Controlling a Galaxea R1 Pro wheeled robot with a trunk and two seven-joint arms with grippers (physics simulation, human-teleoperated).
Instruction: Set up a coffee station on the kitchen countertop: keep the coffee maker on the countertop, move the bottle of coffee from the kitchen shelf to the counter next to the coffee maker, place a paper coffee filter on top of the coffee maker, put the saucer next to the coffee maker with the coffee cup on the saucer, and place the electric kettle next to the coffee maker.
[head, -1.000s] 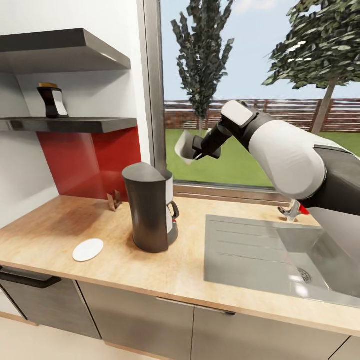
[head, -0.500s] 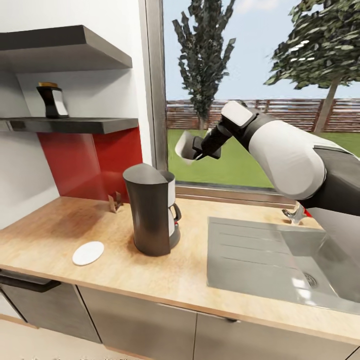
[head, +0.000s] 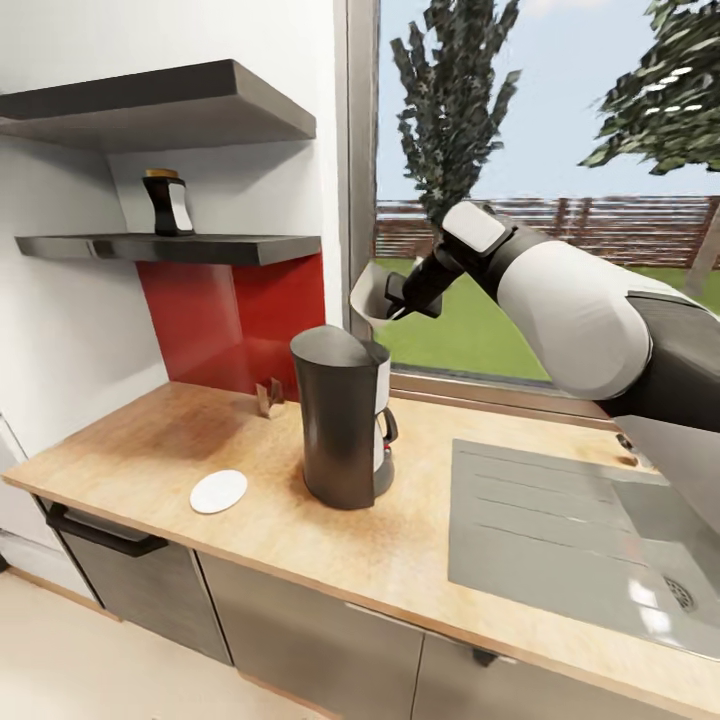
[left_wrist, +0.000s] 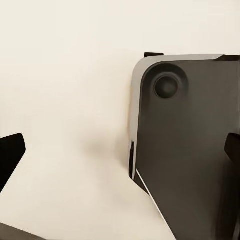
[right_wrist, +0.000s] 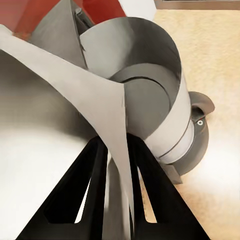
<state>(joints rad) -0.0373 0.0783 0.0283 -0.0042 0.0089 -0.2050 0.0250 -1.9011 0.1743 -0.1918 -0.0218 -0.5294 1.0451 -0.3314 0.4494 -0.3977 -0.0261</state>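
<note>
Right claw (head: 388, 298) pinches paper coffee filter (head: 366, 291) above coffee maker (head: 343, 417); left claw (left_wrist: 120, 160) apparently open, tips blurred.

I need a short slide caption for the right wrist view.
Right gripper pinching the paper coffee filter above the coffee maker.

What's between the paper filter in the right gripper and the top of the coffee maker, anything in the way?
Nothing visible. The right gripper holds the paper filter in the air above the coffee maker, slightly toward the window. Its dark top is bare, with open air between the two.
</note>
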